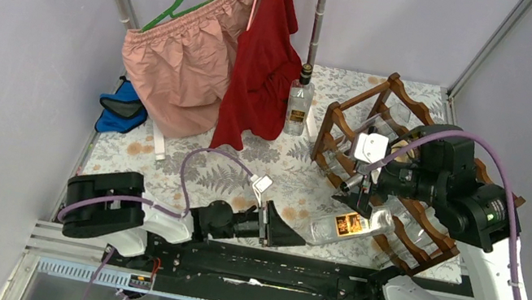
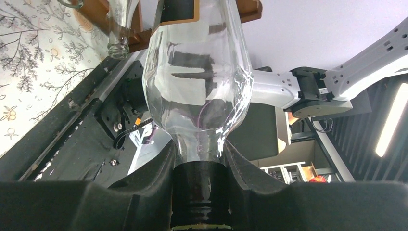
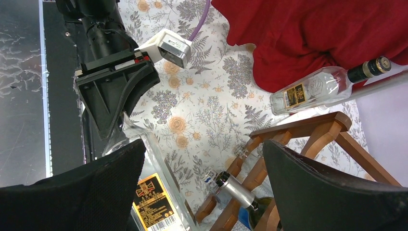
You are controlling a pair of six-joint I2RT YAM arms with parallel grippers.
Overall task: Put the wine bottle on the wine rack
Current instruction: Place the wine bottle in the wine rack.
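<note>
Floral surface (image 1: 301,164) below, left claw (image 1: 289,233) clenching wine bottle (image 1: 344,226) neck, right claw (image 3: 202,163) released: ease base level onto wine rack (image 1: 412,100).

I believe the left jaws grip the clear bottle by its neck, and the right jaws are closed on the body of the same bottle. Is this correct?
Not quite. The right jaws are not closed on the clear bottle. They stand wide open over it, as the right wrist view shows. The rest holds: the left jaws grip the bottle by its neck.
</note>
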